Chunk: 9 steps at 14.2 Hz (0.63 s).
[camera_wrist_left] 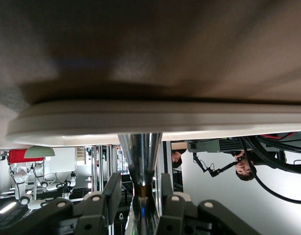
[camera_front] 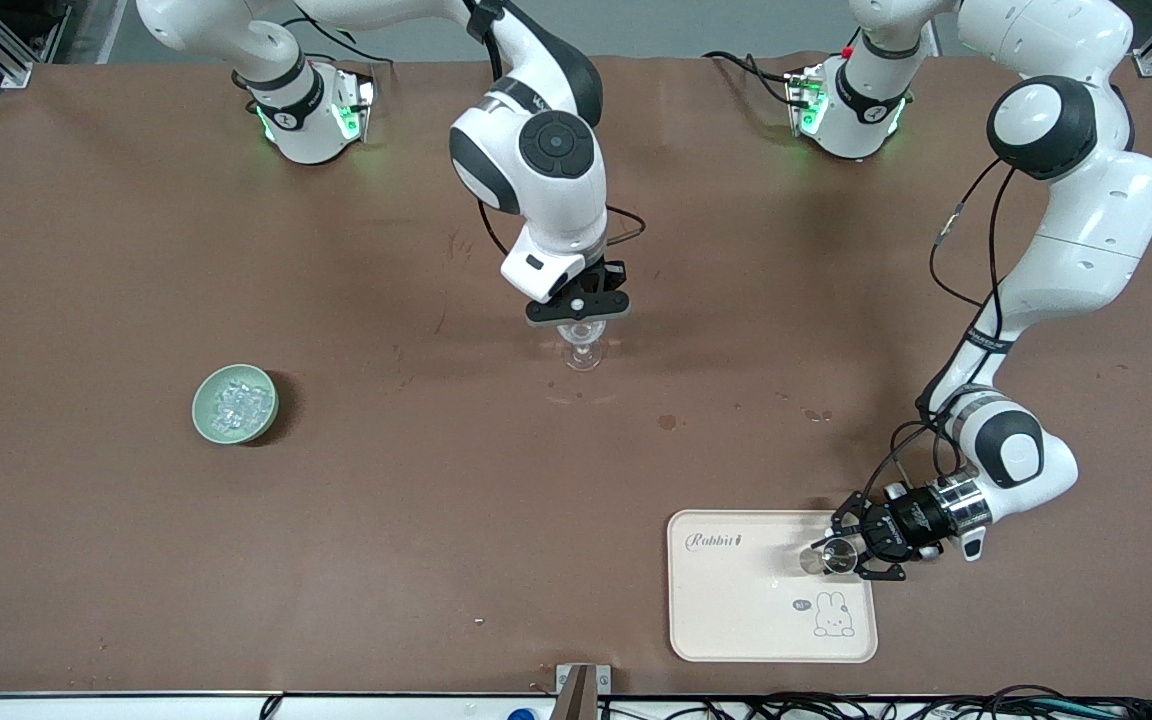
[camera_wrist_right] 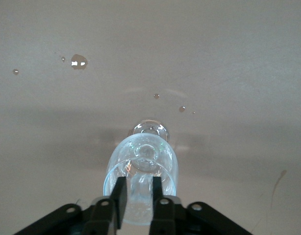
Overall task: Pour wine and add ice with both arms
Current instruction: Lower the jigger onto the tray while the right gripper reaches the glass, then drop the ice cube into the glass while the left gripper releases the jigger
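Cream tray (camera_front: 736, 610), rabbit print; green bowl (camera_front: 204, 420); brown table (camera_front: 336, 540).

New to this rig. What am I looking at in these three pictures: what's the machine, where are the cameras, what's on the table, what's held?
These are two white robot arms fixed to a brown table. The large picture comes from a high camera facing them. The other two come from a camera on each arm's wrist, looking along its pincer.

The right arm has its pincer over a stemmed glass at mid-table, and its wrist view looks down into that glass.

The left arm has its pincer at a small shiny vessel. The vessel stands on a cream rabbit-print tray, nearer the front camera.

A green bowl of ice sits toward the right arm's end of the table.

The pictures don't show whether either pincer is actually gripping.
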{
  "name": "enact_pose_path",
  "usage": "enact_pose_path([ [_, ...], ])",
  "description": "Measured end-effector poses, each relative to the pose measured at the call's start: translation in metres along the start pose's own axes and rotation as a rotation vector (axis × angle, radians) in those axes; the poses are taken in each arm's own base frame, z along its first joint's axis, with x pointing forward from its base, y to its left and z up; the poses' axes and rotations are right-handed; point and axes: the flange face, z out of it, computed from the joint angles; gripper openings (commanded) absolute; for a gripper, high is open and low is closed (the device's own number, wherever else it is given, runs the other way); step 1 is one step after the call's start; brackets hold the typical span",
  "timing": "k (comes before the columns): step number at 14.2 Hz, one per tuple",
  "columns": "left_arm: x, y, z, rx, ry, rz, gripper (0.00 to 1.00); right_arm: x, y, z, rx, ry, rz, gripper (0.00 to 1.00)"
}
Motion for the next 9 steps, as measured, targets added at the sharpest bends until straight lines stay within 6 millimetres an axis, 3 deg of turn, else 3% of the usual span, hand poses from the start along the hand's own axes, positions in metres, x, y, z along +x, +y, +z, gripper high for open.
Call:
enact_pose_path([
  [4, 0.005, 0.009, -0.018, -0.021, 0.027, 0.050, 1.00, 0.000, 0.000, 0.000, 0.001, 0.001, -0.001, 0.90],
  [7, -0.005, 0.028, -0.065, 0.008, 0.118, 0.132, 1.00, 0.006, 0.004, -0.004, 0.005, 0.015, 0.009, 0.95],
  [9, -0.028, 0.038, -0.095, 0.064, 0.189, 0.162, 1.00, 0.023, 0.019, -0.019, 0.013, 0.045, 0.041, 0.99],
])
